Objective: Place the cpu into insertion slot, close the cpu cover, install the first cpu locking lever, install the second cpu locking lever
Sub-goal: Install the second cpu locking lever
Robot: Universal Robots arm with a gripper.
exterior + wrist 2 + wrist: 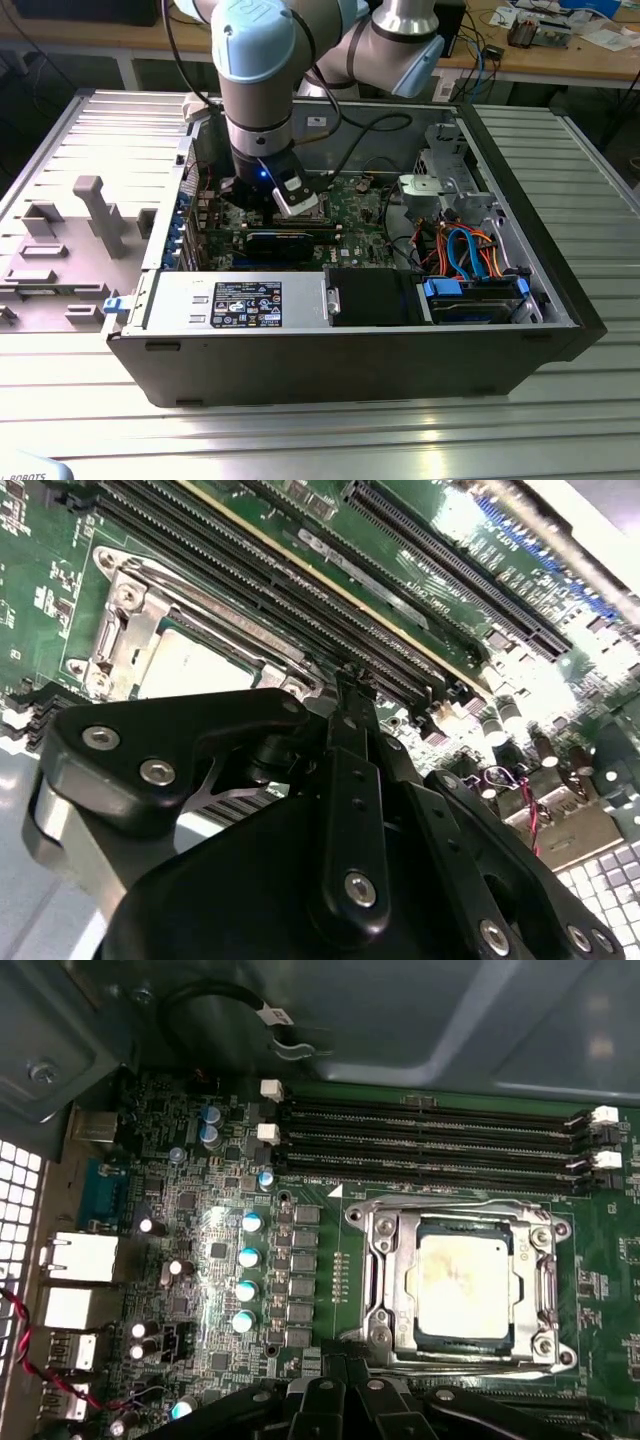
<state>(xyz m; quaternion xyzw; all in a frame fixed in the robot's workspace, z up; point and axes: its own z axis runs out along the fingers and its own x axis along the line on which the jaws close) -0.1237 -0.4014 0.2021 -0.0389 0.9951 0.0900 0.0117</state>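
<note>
- In the first wrist view, the small flat square cpu with its dull silver-grey metal top (462, 1282) lies flat inside the square insertion slot with the silvery metal rim (375, 1305), on the green motherboard (330, 1260).
- The thin silvery metal cpu cover with the large cut-out centre (540, 1285) is down around the chip, and the top of the chip shows through the opening.
- The long black memory slots (430, 1145) run in parallel rows just beside the socket, on the side away from the claw.
- A row of small round capacitors with pale blue tops (247, 1272) stands near the socket on the board.
- The black claw of the robot arm (345, 1400) appears in the first wrist view close to the edge of the socket frame; its black links are near the chip but not on it.
- In the second wrist view the black links of the claw (345, 705) stand in front of the socket, and the chip (190, 670) lies just behind them, partly hidden.
- The claw is shut, and nothing is seen in its hold.
- In the exterior view the arm with pale blue joints (255, 60) reaches down into the open dark grey computer case (350, 355), which stands on a ribbed metal table (300, 430).
</note>
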